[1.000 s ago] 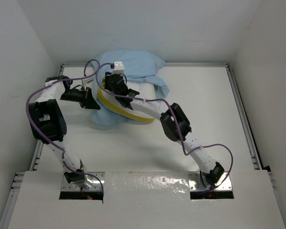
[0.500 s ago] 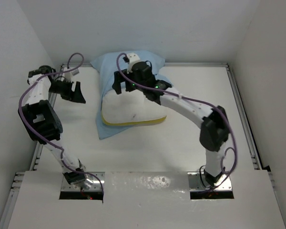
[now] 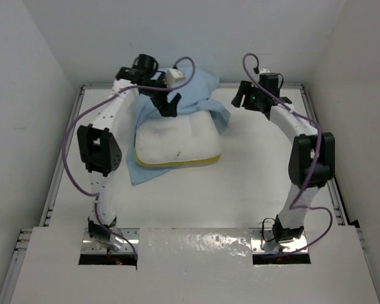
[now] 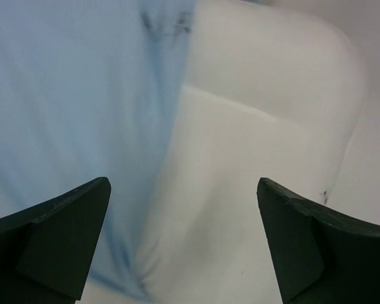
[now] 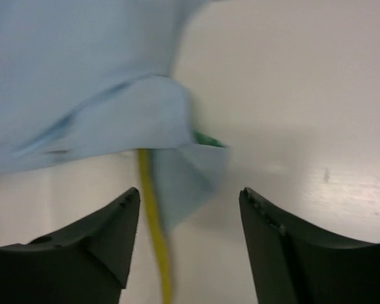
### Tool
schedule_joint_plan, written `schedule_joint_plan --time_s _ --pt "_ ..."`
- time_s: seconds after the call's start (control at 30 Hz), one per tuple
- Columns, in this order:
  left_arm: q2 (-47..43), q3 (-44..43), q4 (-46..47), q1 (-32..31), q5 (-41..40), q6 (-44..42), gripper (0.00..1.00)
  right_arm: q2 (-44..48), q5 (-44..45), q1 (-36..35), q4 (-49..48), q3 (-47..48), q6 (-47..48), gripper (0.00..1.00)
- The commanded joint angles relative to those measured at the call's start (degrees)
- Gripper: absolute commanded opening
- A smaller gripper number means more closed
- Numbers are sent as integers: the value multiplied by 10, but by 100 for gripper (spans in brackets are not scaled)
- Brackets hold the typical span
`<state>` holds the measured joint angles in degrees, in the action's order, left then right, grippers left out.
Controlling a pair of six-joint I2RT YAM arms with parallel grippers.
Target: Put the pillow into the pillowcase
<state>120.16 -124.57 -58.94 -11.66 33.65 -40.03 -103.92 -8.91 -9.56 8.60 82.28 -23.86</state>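
Observation:
The white pillow [image 3: 177,138] lies flat at the back middle of the table, its yellow band [image 3: 177,163] toward me. The light-blue pillowcase [image 3: 199,85] is bunched behind it and spread beneath it, with a flap at the front left [image 3: 138,170]. My left gripper [image 3: 168,105] hovers over the pillow's back left edge, open and empty; in its wrist view, pillow [image 4: 259,126] and pillowcase [image 4: 69,95] lie below the gripper [image 4: 182,185]. My right gripper [image 3: 242,99] is open, off the pillow's back right; below the gripper [image 5: 190,191] are a pillowcase corner [image 5: 183,171] and the yellow band [image 5: 151,215].
White walls close in the table at the back and both sides. A raised rail [image 3: 320,145] runs along the right edge and another along the left [image 3: 62,164]. Purple cables loop off both arms. Bare tabletop [image 3: 266,171] lies to the right of the pillow and in front of it.
My left gripper let go, opened and swung from the left side to over the pillow's back. My right arm pulled off the pillow to the back right. The pillow now lies flat.

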Motion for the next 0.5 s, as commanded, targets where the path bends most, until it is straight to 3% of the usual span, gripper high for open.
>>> schedule_joint_plan --time_s 0.0,0.07,0.23,0.37,0.47 --pt "32 -19 -87 -75 -29 -57 100 -74 -62 37 0 36 -40 66" --pt "39 3 -118 -133 -55 -94 100 -135 -69 38 20 72 -12 67" --pt "62 19 -109 -155 -55 -78 100 -176 -94 38 -52 32 -7 75" --pt "95 30 -148 -208 -100 -112 100 -208 -104 35 -102 18 -52 72" --pt "106 70 -104 -210 -153 -85 100 -235 -83 24 -127 22 -88 71"
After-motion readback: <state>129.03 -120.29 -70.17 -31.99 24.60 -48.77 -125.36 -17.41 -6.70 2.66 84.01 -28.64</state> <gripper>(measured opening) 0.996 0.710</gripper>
